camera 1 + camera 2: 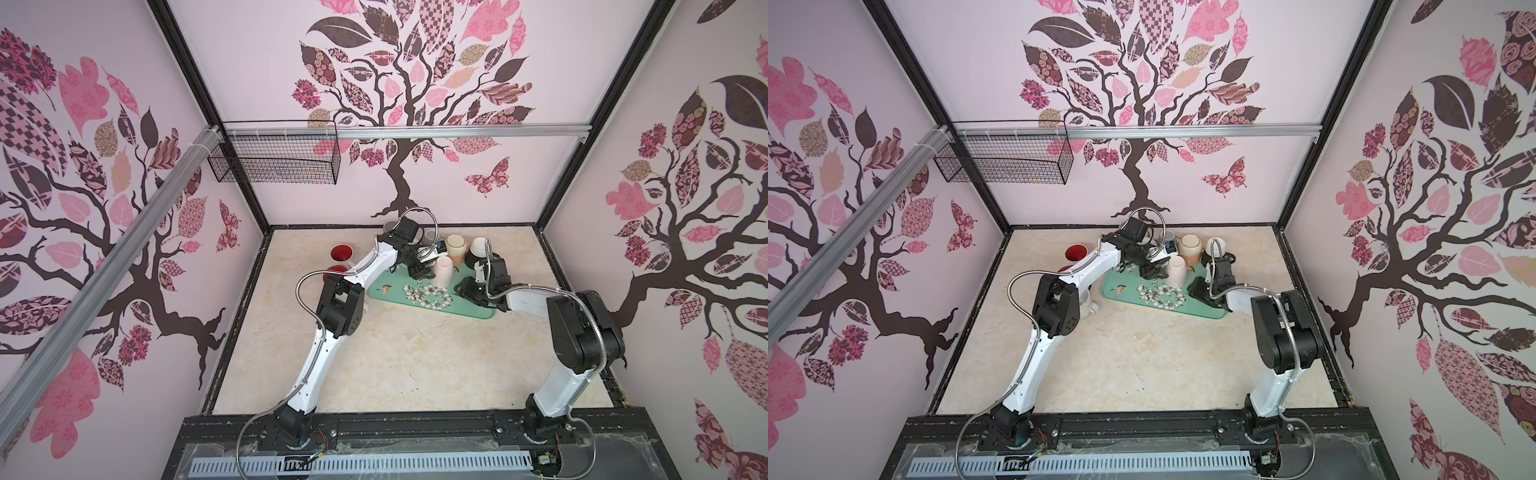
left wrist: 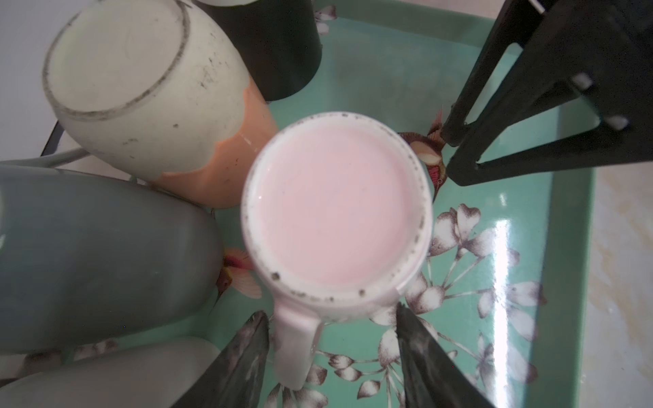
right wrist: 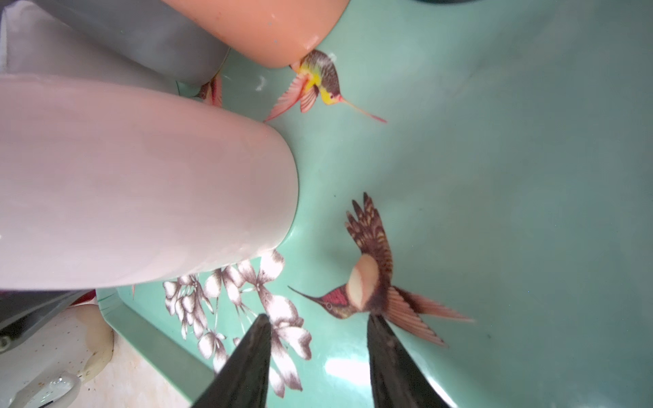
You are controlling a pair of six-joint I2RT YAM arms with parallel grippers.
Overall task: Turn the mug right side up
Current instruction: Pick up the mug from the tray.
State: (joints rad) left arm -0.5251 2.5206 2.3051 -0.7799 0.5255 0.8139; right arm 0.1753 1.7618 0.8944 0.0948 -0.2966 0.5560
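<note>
A pale pink mug (image 1: 441,270) (image 1: 1176,272) stands upside down on a green tray (image 1: 478,309), its base facing up (image 2: 335,208). My left gripper (image 2: 331,312) hovers just above it, open. Its two fingers straddle the mug's handle (image 2: 296,346) and grip nothing. In a top view the left gripper (image 1: 419,272) is at the mug's left side. My right gripper (image 3: 318,316) is open and empty, low over the tray floor (image 3: 494,176), to the right of the mug (image 3: 141,183). The right gripper's fingertips (image 2: 459,159) rest close to the mug's side.
More upturned mugs crowd the tray's far end: a cream and orange one (image 2: 141,88) (image 1: 457,247), a grey one (image 2: 88,254) and a dark one (image 2: 282,46). Red bowls (image 1: 342,252) sit at the far left. A white mug (image 1: 1090,305) lies under the left arm.
</note>
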